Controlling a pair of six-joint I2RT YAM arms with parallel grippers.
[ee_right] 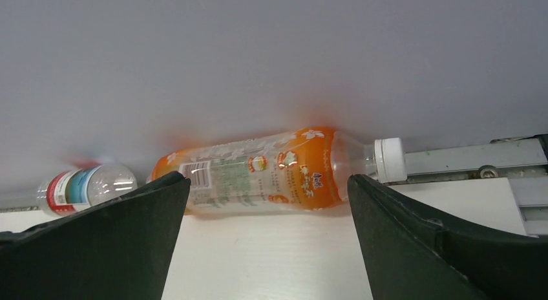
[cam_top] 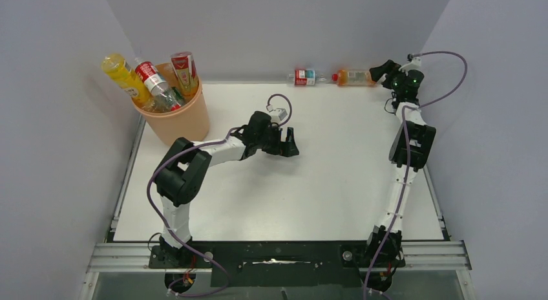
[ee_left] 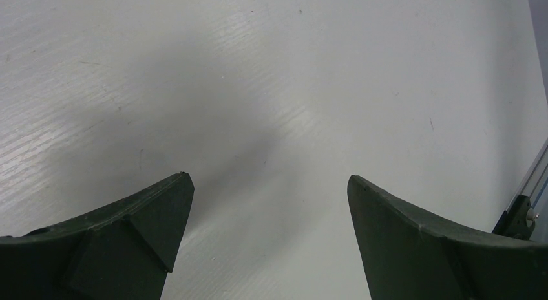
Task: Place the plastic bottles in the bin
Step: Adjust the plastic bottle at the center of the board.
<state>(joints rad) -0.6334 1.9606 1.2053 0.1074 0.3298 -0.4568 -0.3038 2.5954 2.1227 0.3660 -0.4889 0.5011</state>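
Reaching for the orange-labelled bottle (cam_top: 353,77) with the right pincer (ee_right: 268,179), spread wide and pinching nothing, fingertips short of the plastic. Found lying flat at about 1 o'clock on the worktop (cam_top: 336,177), pressed along the back wall, white cap (ee_right: 389,159) toward 3 o'clock. Just beside its base, toward 9 o'clock, a second bottle (cam_top: 306,76) with a red and blue label, also flat. Hovering near the middle with the left pincer (ee_left: 269,178), likewise spread, only bare surface beneath. Over at 10 o'clock, the peach bin (cam_top: 178,119), already holding several bottles (cam_top: 155,83) that poke above the rim. Judged step: approach before the grasp, with two bottles left outside. As lined up now, spread along the bottle's length rather than across it, so probably next: turn the wrist or come down from above, straddle the label, squeeze, lift clear of the wall, carry over to the bin. Little room for a finger on the wall side.
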